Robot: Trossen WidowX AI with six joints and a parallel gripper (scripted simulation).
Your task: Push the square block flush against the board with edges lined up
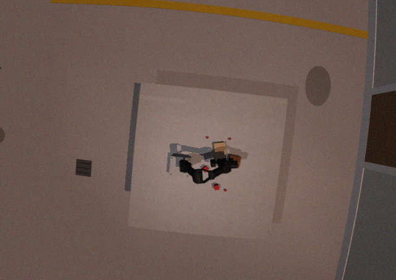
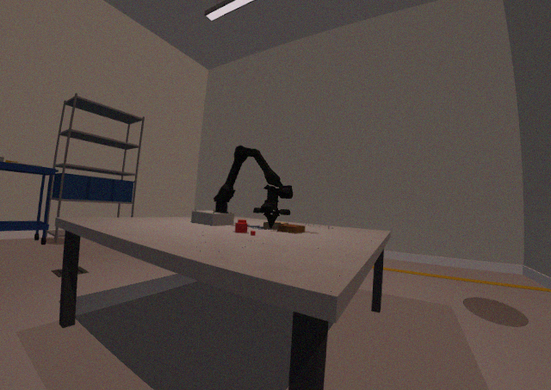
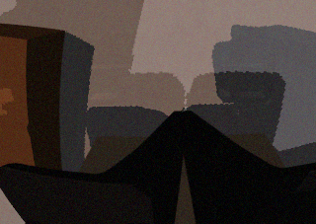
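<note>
Two wooden pieces sit near the middle of the counter (image 2: 311,283), and I take the arm's grey base block (image 2: 213,217) as my landmark. From the exterior view, the tool (image 2: 269,222) hangs to the right of that base, pointing straight down with its tip at counter height, right at the near-left end of the brown wood. Its fingers are clenched together with nothing between them; in the wrist view the two dark fingers meet at a point, with only a thin sliver showing between them lower down. From the top view, the lighter tan board (image 1: 219,148) lies to the right of the base, partly covered by the arm, and the darker square block (image 1: 236,158) sits just beyond it, farther from the base. The two pieces look close together, but the arm hides the joint, so I cannot tell whether a full side touches or whether any edges line up. In the wrist view, the square block (image 3: 30,100) fills the left edge, a brown face with a darker side, standing just beside the tool's tip; whether the tip touches it I cannot tell. A red cube (image 2: 241,226) rests on the counter between the base and the tool, nearer to the exterior camera, with a smaller red bit (image 2: 252,232) just beside it. Off to the left of the base, by the wall, stands a metal shelf rack (image 2: 59,130).
</note>
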